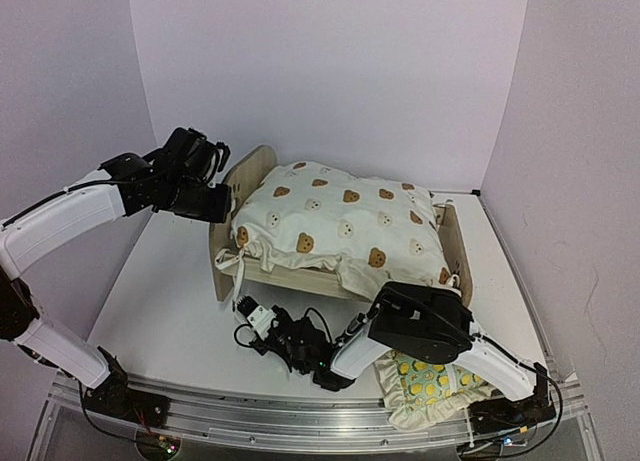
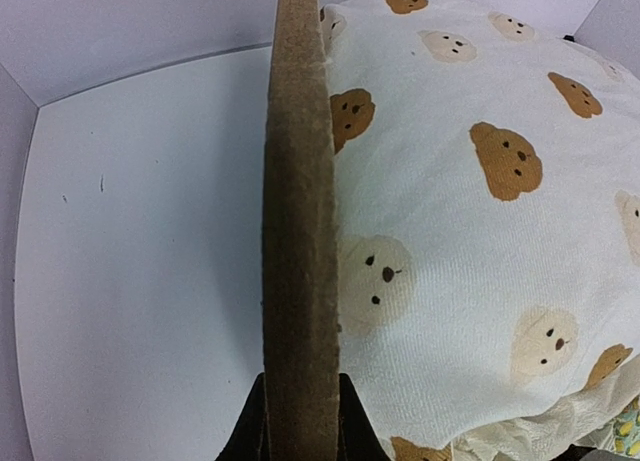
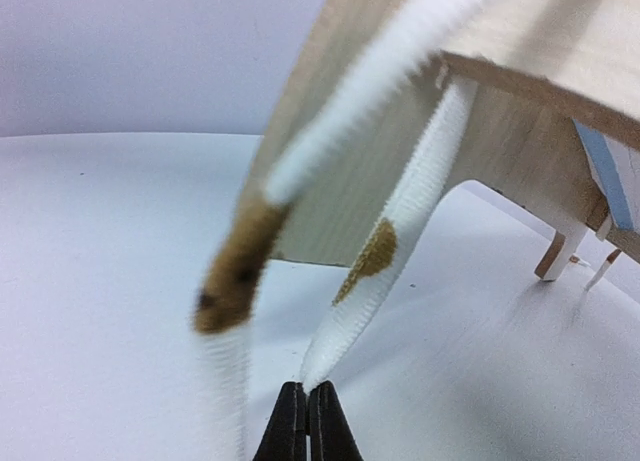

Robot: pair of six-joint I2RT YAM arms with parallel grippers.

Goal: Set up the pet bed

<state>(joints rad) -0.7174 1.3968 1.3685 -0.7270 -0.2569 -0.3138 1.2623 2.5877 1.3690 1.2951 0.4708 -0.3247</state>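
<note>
White table [image 1: 170, 311]. Left gripper [image 2: 300, 426] clamps headboard [image 2: 298, 231]; right gripper [image 3: 306, 413] pinches cushion tie [image 3: 405, 221]. Next, likely: fasten it to the bed [image 1: 300, 278].

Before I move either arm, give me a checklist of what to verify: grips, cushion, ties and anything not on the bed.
1. Left pincer grip on the pet bed's rounded light-wood headboard: ok, the board edge sits between its fingers.
2. Right pincer grip on the cream cushion tie: ok, shut on the tie's tip.
3. Cream bear-print cushion on the bed: ok, it lies on top; seating inside the rails, cannot tell.
4. Other cushion tie fastened: not ok, it hangs loose.
5. Green lemon-print ruffled pillow on the bed: not ok, it lies on the white table, off the bed.
</note>
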